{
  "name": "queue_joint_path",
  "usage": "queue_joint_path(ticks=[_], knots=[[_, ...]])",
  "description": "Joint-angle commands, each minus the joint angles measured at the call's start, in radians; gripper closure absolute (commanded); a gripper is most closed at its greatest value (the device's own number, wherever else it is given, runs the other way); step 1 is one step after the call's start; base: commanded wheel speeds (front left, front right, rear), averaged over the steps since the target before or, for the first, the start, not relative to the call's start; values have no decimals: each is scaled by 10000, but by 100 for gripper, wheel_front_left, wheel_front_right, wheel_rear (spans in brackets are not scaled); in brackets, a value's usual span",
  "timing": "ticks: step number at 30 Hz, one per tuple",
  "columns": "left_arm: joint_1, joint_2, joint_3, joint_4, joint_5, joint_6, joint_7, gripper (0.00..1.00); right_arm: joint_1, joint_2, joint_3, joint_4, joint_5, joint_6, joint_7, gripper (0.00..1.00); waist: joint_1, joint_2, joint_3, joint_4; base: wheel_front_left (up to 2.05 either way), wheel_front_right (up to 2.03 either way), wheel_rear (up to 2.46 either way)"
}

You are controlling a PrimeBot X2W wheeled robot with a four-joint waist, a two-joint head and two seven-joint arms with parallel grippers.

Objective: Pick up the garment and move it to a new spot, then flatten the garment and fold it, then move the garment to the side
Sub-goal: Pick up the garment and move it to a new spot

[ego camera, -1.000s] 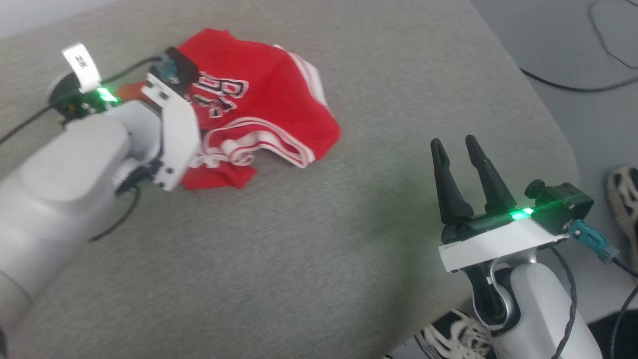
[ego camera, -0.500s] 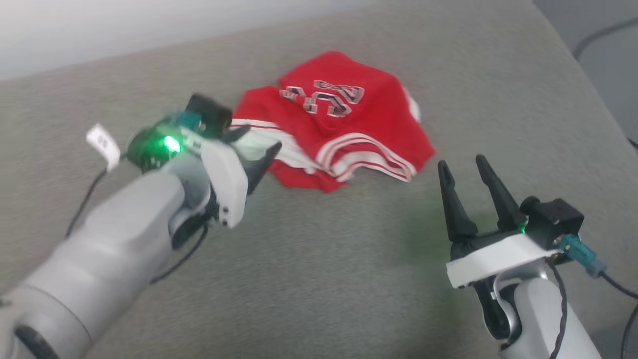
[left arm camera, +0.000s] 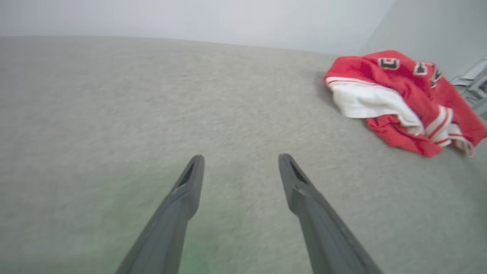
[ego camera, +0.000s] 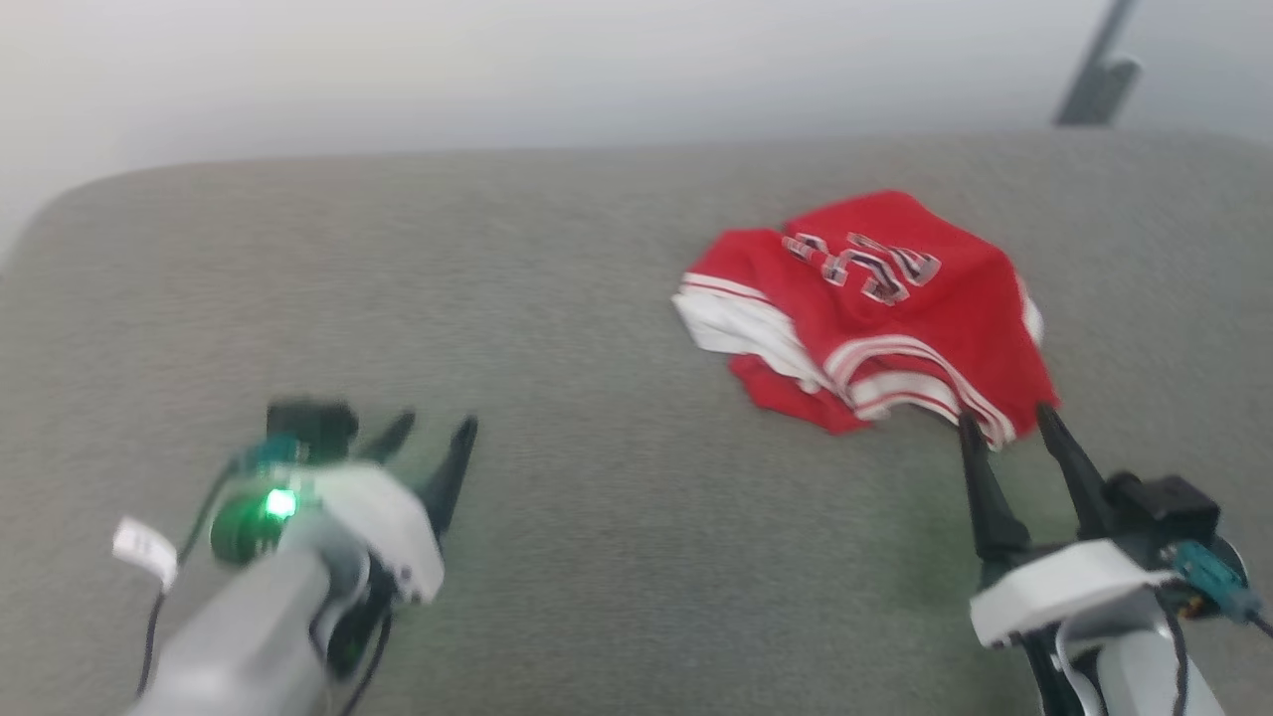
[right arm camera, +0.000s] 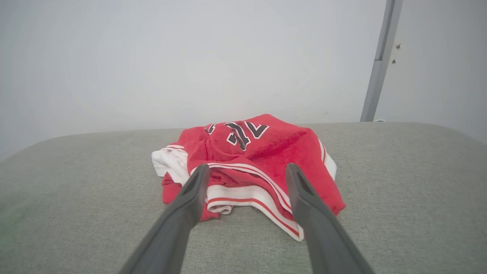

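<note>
1. Garment: crumpled red heap on the grey desk, right half, toward the far edge, lying free.
2. Left gripper: lower left, over bare desk and well apart from the heap. Jaws spread, gripping nothing. Green LED lit on the wrist, white tag hanging at its left.
3. Heap detail: white lining exposed on its left side, black white-outlined lettering on top, white-red striped trim along the near edge. Lettering not readable.
4. Right gripper: lower right, pointed at the heap, tips at the near hem. Jaws spread, one either side of the striped trim in the wrist view. Can't tell whether they touch the cloth.
5. Grey post against the wall behind the desk, far right.
</note>
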Motion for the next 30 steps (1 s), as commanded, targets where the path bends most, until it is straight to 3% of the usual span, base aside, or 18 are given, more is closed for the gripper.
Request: queue_joint_path(ticks=[1,10,20,30], knots=[[789,-46,618,-250,599,140,-42,0,311,-59,-151,3,-84,-7,-34,0,0,0,-671,871,0,0,0],[3330,-178,3610,-1573,2755,400,-44,0,1148,-174,-726,-71,-98,-7,-32,0,0,0,-1205,1531,0,0,0],[5752,-841,7024,-4441,5867,709,-45,0,1391,-106,-1175,-448,-167,-7,-32,0,0,0,-1358,1337,0,0,0],[6849,-1815,8705,-6106,7810,94,-46,0,1295,-18,-1184,-945,-106,-7,-32,0,0,0,-1379,955,0,0,0]])
